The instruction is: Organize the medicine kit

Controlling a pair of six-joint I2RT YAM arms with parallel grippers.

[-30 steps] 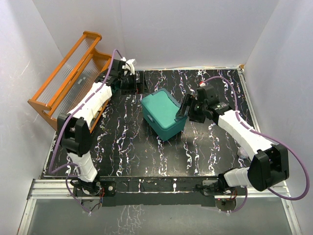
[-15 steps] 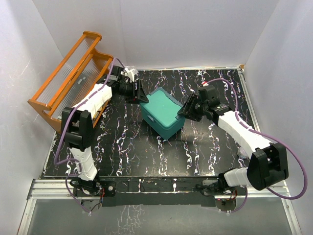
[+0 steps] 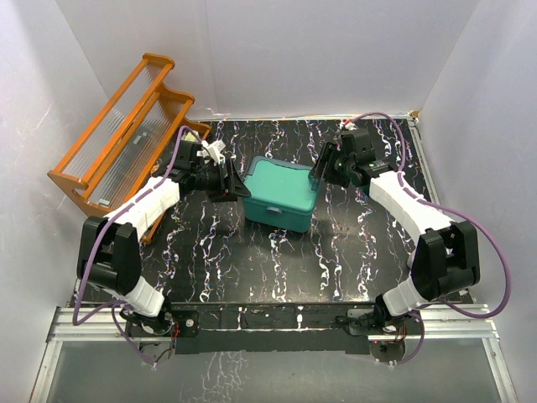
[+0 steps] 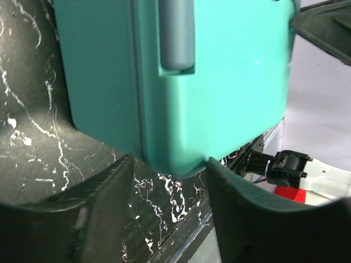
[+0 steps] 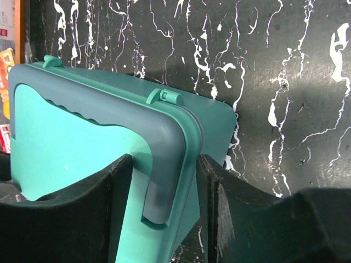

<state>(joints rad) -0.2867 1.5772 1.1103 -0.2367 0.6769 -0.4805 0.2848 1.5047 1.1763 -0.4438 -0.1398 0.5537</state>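
Top external view gives me the medicine kit point(image 3: 279, 191), lid closed, about the middle of the bench point(image 3: 336, 248), between my two arms. My left pincer point(image 3: 237, 186) is at its left end. On the left wrist view a rounded corner of the kit sits between both fingers, which are opening, letting go of the kit. My right pincer point(image 3: 320, 172) straddles the right end, fingers either side of the grey lid edge, opening around it. An orange rack point(image 3: 117, 138) stands back left, apart from the kit.
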